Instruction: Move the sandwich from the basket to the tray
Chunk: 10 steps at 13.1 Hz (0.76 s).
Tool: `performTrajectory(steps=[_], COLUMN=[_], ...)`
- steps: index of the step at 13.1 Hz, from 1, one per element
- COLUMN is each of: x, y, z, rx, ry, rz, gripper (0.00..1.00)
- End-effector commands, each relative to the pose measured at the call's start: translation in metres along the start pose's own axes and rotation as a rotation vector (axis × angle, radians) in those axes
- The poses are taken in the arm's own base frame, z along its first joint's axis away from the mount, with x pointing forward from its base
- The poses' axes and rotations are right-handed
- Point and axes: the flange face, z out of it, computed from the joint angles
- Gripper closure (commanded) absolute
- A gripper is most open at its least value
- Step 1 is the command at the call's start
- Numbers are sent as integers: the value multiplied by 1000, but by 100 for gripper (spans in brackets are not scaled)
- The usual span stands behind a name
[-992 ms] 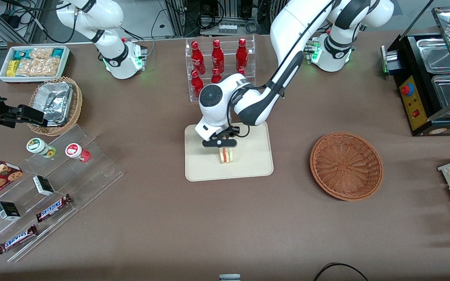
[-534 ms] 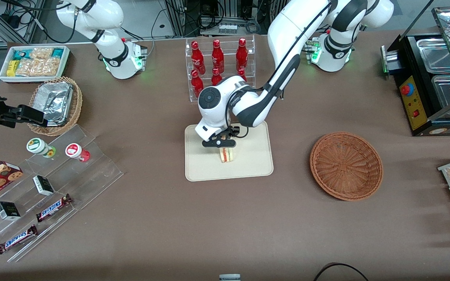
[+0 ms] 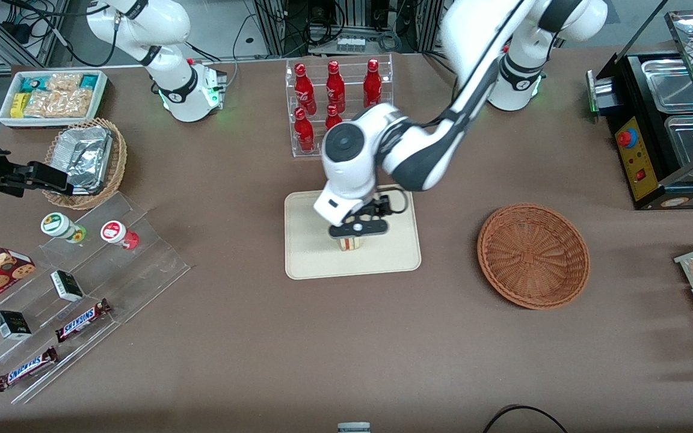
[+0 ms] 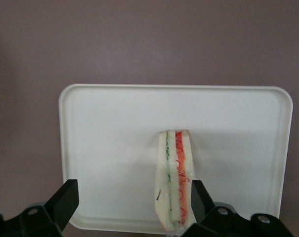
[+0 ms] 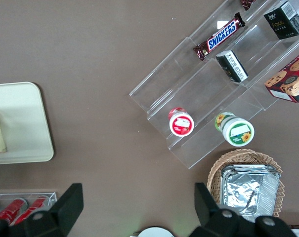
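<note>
My gripper (image 3: 358, 228) hangs directly over the sandwich (image 4: 175, 180), fingers spread wide and holding nothing. The sandwich stands on its edge on the tray (image 4: 114, 148), near the tray's middle, its red and green filling stripes facing up toward my wrist. Its long axis runs between my fingers, and both fingers are well above the bread. The basket (image 3: 533, 255) lies well apart toward my arm's end of the table, with nothing in it. I judge the placing done; the way clear is straight up.
</note>
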Motion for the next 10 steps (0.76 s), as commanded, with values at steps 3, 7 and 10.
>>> performTrajectory(steps=[3, 7, 10], x=[43, 63, 46], y=[-115, -225, -300], z=[-96, -149, -179], rx=[9, 12, 4], ry=[-48, -93, -82], rz=[-76, 1, 66], gripper=[0, 0, 0])
